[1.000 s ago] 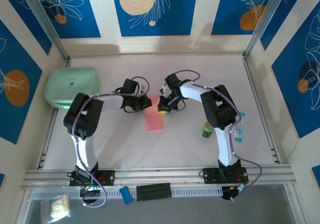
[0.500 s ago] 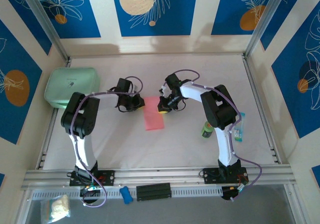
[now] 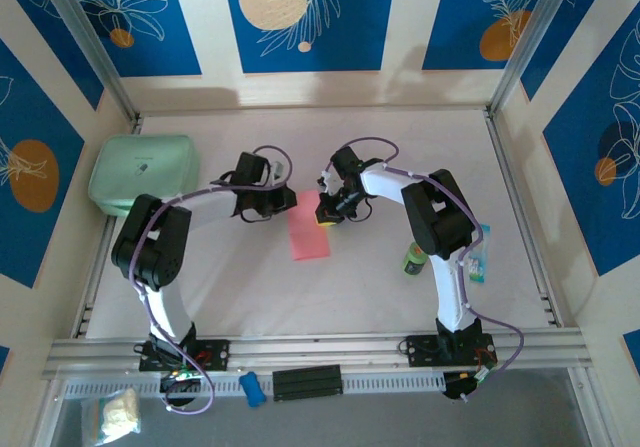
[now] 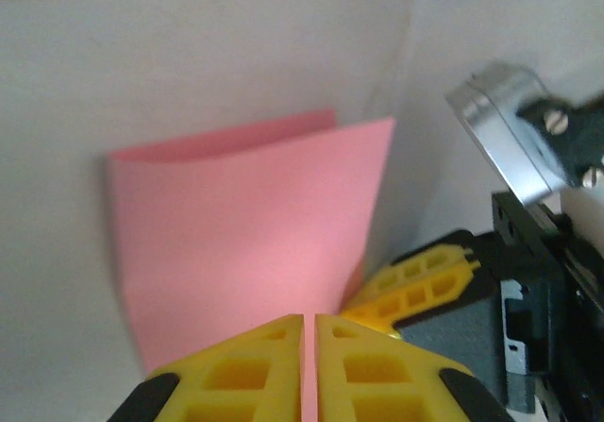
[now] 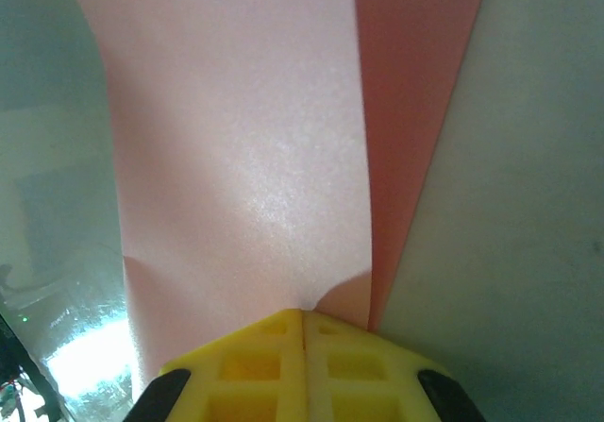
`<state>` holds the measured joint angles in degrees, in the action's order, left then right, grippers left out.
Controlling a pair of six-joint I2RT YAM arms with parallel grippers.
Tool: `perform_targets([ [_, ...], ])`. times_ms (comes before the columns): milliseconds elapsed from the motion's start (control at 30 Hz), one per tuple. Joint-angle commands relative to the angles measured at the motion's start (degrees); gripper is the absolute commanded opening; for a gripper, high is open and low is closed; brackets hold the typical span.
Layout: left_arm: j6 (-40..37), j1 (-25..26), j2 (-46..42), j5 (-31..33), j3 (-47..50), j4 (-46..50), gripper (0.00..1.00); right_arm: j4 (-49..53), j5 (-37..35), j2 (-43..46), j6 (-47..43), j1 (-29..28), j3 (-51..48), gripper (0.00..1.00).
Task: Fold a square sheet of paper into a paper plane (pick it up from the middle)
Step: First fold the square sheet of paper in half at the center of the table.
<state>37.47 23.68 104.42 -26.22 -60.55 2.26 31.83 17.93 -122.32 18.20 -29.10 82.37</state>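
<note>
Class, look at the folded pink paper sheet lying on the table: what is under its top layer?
Under the top layer of the folded pink paper sheet, a second layer of the same sheet peeks out along one edge. It lies on the white table. Anything beneath the sheet's middle is covered.

no text, number or brand can be read. the mint-green rounded plastic case [image 3: 120, 185] carries a small dark mark [image 3: 143, 167], too small to make out; any print on the small green can [image 3: 414, 259] is likewise illegible.
</note>
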Motion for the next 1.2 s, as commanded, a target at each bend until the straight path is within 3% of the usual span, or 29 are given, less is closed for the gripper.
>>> perform_targets([
  [0,1.6,0.0,1.7,-1.0,1.6,-2.1,0.12,8.0,-9.4,-4.3,-3.1,-0.8,-5.2,0.01],
  [400,1.6,-0.5,7.7,6.9,-2.8,1.3,0.12,8.2,-9.2,-4.9,-3.9,-0.8,-5.0,0.01],
  [633,-1.6,-4.5,10.2,13.4,-5.1,8.2,0.12,8.2,-9.3,-4.3,-4.1,0.0,-5.2,0.01],
  [867,-4.9,-8.0,8.6,12.0,-6.8,10.8,0.12,8.3,-9.3,-4.2,-3.7,0.3,-5.2,0.01],
  [1000,-8.1,-7.9,5.7,6.9,-7.7,11.3,0.12,8.4,-9.5,-4.1,-3.6,0.3,-5.4,0.01],
  [1167,-6.4,-5.2,2.3,-0.3,-4.9,5.7,0.12,8.3,-9.3,-4.4,-3.3,0.4,-5.1,0.01],
])
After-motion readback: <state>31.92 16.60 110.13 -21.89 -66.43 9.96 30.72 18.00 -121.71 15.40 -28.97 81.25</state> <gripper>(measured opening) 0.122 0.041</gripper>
